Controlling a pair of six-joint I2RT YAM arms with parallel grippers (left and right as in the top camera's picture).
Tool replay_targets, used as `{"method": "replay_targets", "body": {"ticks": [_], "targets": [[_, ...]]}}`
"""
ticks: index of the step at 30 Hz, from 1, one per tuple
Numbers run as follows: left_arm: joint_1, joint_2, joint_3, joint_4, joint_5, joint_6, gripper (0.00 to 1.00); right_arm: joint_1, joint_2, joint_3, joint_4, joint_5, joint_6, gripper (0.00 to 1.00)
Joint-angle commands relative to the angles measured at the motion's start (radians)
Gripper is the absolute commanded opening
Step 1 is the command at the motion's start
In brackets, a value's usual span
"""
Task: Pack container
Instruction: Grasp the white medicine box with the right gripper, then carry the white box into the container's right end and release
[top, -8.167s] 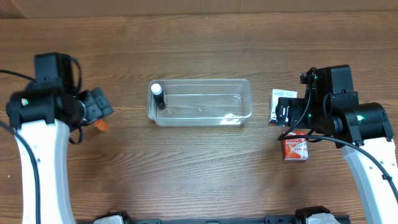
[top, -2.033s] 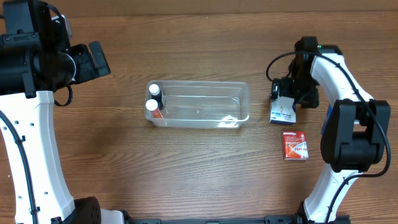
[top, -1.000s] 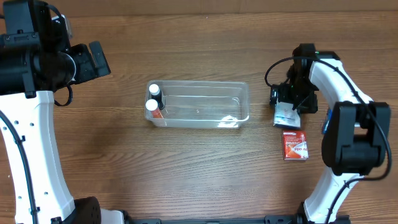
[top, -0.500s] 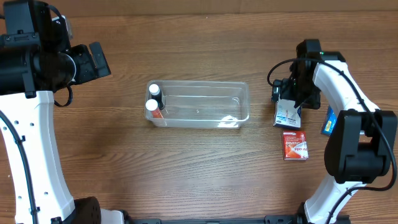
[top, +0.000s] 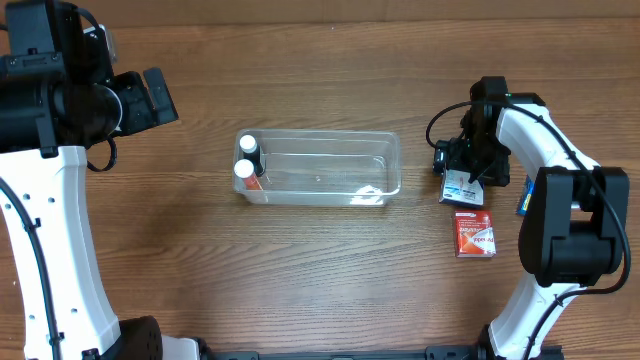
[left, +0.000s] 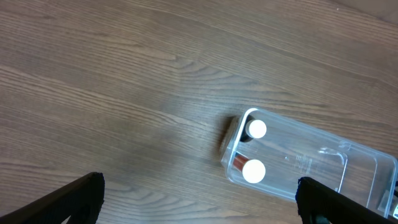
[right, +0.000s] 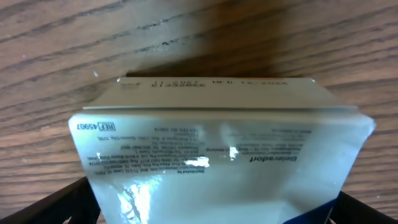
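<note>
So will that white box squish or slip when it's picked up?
The white box looks like thin cardboard, so it probably feels light and could dent if squeezed hard. Its shiny face shows glare, so it may slip a little. Flat sides mean it shouldn't roll.

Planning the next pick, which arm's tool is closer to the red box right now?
Right. The right tool, open around a white box, sits right beside the red box; the left tool is far off, past the container.

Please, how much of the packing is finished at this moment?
Done: two white-capped bottles stand inside the container. Under way: the right gripper is open around the white box, not yet gripping it. Remaining: that box and the red box on the table are not yet inside.
</note>
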Motion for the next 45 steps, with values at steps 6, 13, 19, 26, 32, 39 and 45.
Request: {"method": "replay_targets", "body": {"ticks": [6, 13, 19, 26, 32, 39, 45], "targets": [[-0.001, 0.005, -0.008, 0.001, 0.014, 0.030, 1.00, 0.000, 0.002, -0.004, -0.010, -0.007, 0.000, 0.85], [-0.001, 0.005, -0.008, 0.001, 0.014, 0.030, 1.00, 0.000, 0.002, -0.004, -0.010, -0.007, 0.000, 0.77], [-0.001, 0.005, -0.008, 0.002, 0.014, 0.030, 1.00, 0.000, -0.003, 0.011, -0.023, -0.007, 0.004, 0.71], [-0.001, 0.005, -0.008, 0.002, 0.014, 0.030, 1.00, 0.024, -0.112, 0.117, -0.116, -0.014, 0.027, 0.71], [-0.001, 0.005, -0.008, 0.002, 0.014, 0.030, 1.00, 0.125, -0.298, 0.217, -0.170, -0.014, 0.027, 0.72], [-0.001, 0.005, -0.008, 0.001, 0.014, 0.030, 1.00, 0.339, -0.392, 0.225, -0.141, -0.025, 0.158, 0.72], [-0.001, 0.005, -0.008, 0.000, 0.014, 0.030, 1.00, 0.476, -0.304, 0.223, -0.067, 0.013, 0.247, 0.76]]}}
